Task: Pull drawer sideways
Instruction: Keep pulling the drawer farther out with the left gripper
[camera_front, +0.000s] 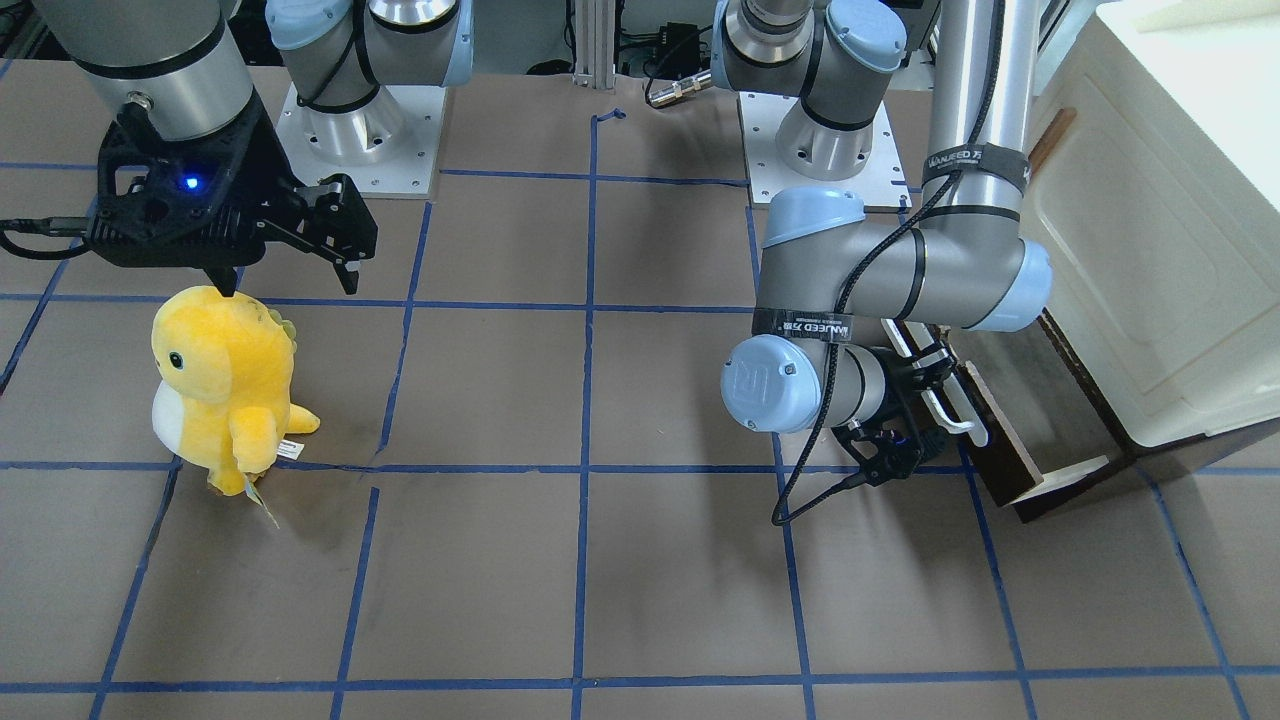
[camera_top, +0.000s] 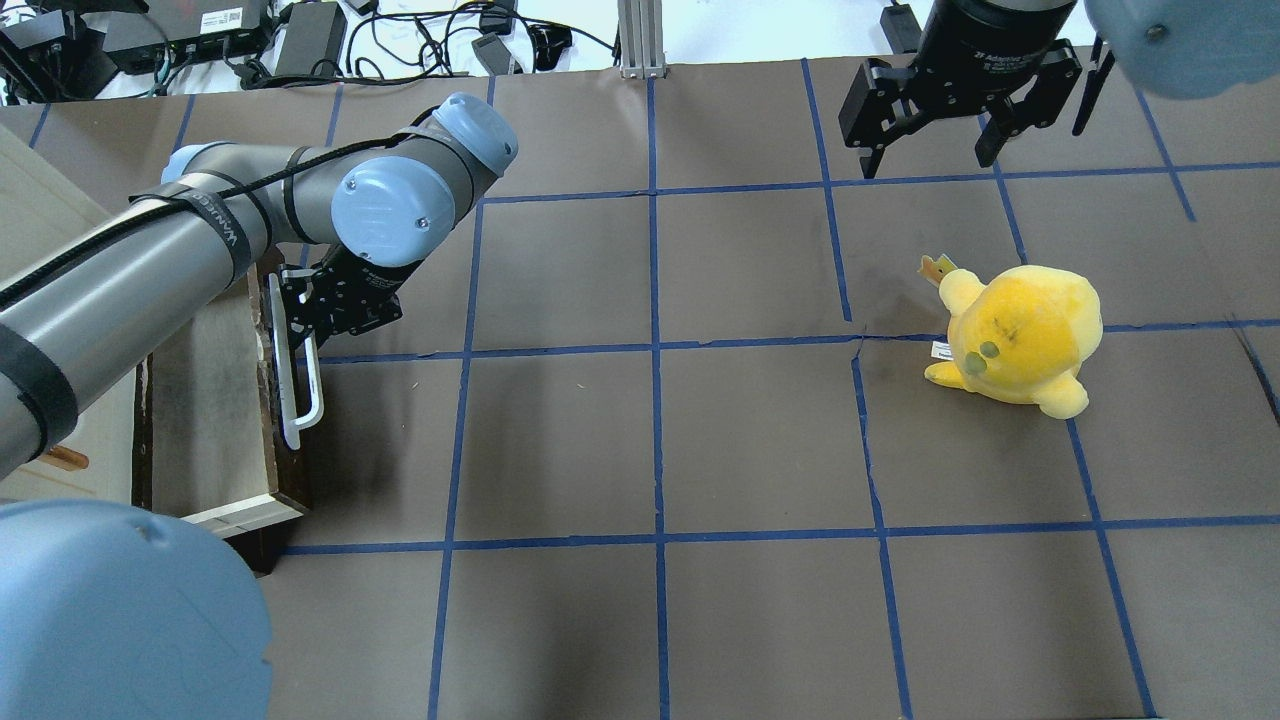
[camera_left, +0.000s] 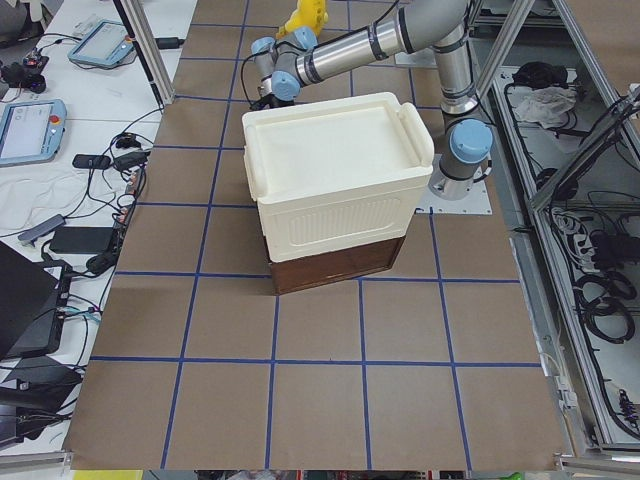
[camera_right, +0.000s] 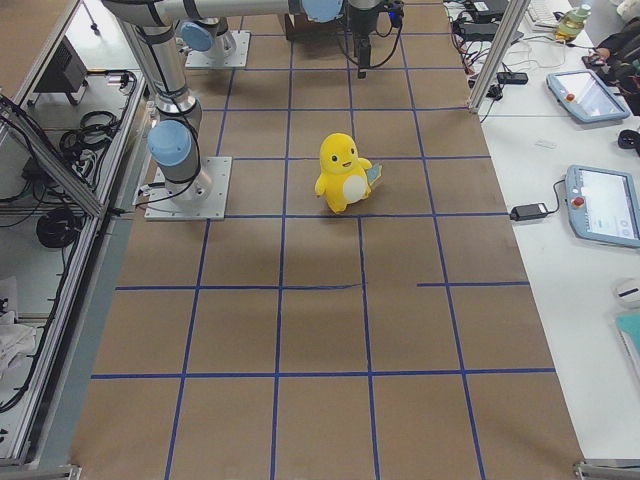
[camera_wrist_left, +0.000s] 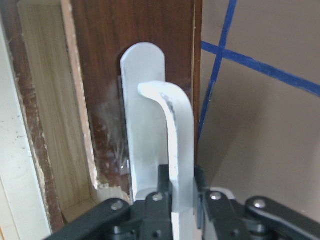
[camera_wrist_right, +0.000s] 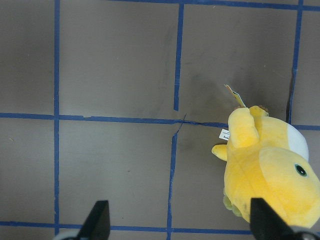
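The dark brown drawer stands pulled out of the cabinet at the table's left end, and its inside shows. It also shows in the front-facing view, but not in the exterior left view. Its long white bar handle runs along the front panel. My left gripper is shut on this handle, with a finger on each side of the bar. My right gripper is open and empty, held above the table beyond the toy.
The cream-white cabinet top sits over the drawer at the table's left end. A yellow plush toy stands on the right side, just below and beside my right gripper. Blue tape lines grid the brown table.
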